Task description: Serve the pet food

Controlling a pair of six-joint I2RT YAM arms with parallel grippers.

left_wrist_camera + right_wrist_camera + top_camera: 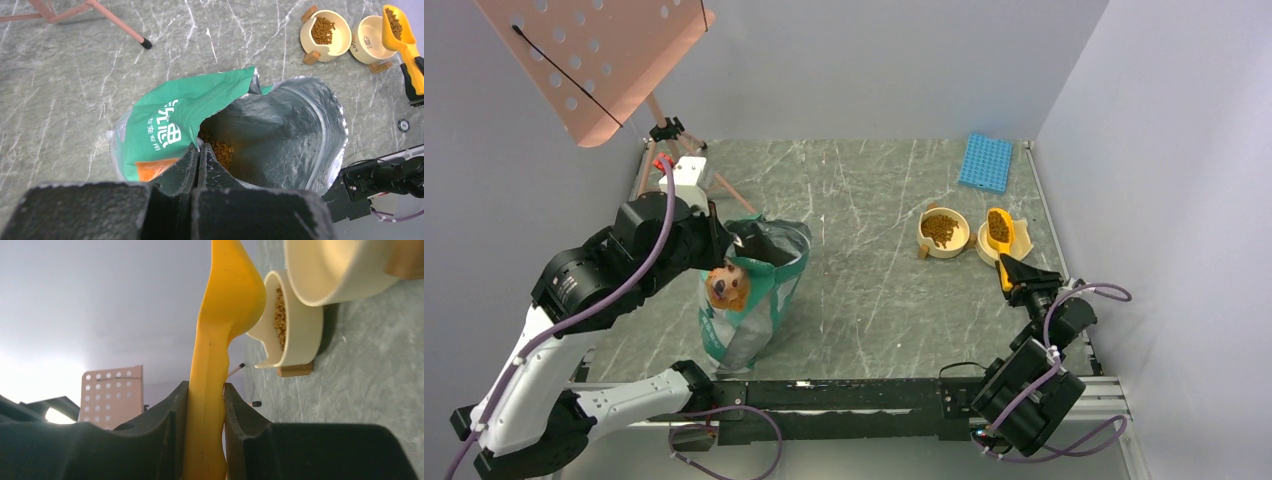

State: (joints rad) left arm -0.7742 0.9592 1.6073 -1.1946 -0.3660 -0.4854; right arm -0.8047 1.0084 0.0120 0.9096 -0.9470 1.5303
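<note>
The pet food shows in three places: in the left cream bowl (940, 229), in the orange scoop (999, 228), and inside the open green-silver bag (222, 150). My left gripper (724, 238) is shut on the bag's near rim (200, 149) and holds the bag (754, 290) open and upright. My right gripper (1011, 272) is shut on the scoop's handle (206, 390). It holds the filled scoop (397, 25) over the right cream bowl (367, 47). The left bowl (325, 32) holds a heap of kibble. The right bowl is empty.
A blue rack (985, 162) lies at the back right. A pink perforated stand (594, 60) on tripod legs (686, 165) rises at the back left, one foot (145, 43) on the table. Grey walls close both sides.
</note>
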